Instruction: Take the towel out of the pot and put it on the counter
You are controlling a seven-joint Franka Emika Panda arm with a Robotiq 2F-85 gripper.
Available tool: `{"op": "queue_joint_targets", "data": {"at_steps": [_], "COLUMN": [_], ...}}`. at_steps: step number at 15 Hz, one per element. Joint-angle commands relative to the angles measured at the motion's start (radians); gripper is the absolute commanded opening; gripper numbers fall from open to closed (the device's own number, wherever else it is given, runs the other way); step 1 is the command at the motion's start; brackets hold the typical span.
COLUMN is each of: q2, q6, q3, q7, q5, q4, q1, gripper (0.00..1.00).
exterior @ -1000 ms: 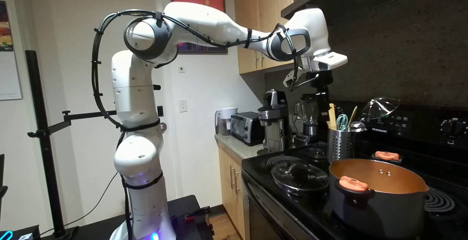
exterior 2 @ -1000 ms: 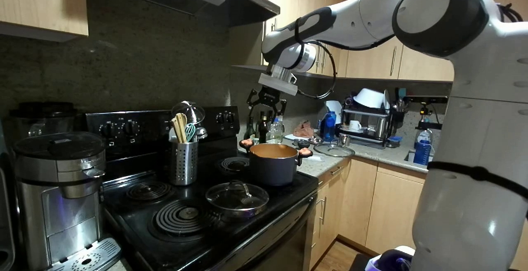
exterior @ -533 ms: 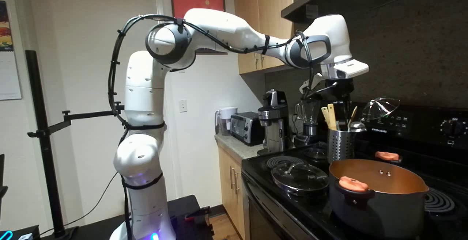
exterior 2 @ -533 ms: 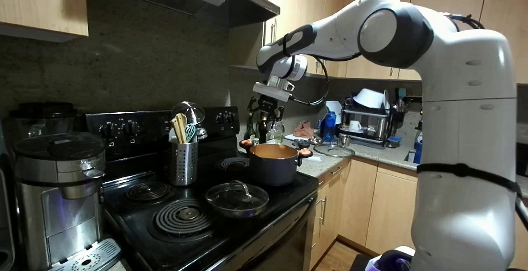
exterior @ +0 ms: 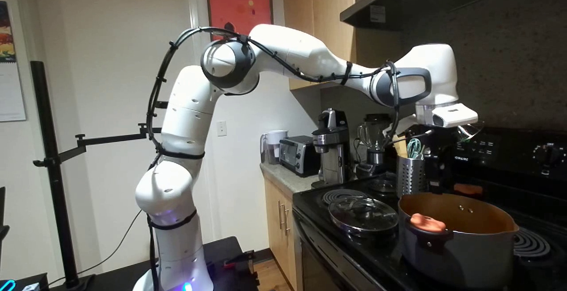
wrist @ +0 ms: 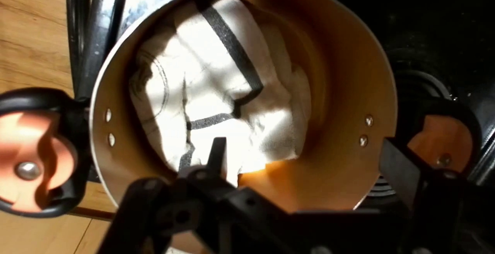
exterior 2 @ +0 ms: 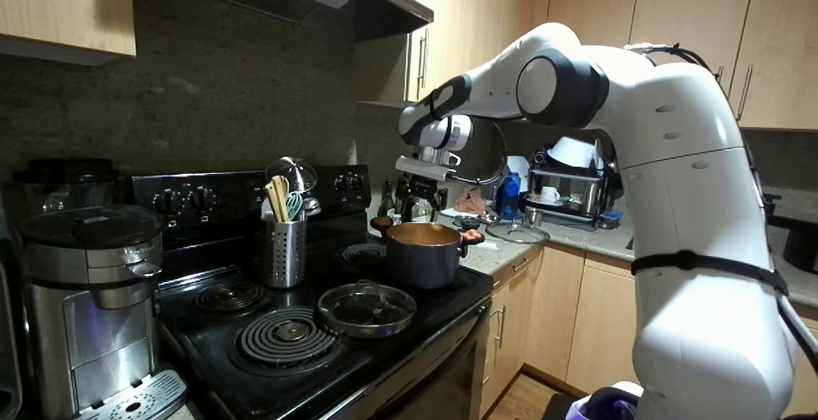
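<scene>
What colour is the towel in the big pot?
The towel is white, striped with dark grey. It shows best in the wrist view.

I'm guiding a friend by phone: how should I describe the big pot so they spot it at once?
Find the black stove, then the low glass-lidded pan on it. The pot stands beside that pan, with a white, dark-striped towel inside. Unlike the pan, it is deeper, has no lid on, and shows a copper-orange interior and two orange-padded handles.
</scene>
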Motion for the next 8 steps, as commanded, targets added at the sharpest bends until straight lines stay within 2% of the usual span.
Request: {"op": "queue_joint_targets", "data": {"at_steps": [1, 8], "q2": [0.041, 0.063], "q6": [-0.045, -0.035], "q3": [-0.003, 0.0], "q7": [0.025, 0.022], "q5": [0.041, 0.128], "q4": [0.059, 0.038], "q1": [-0.025, -0.063], "gripper": [1.0, 1.0]}}
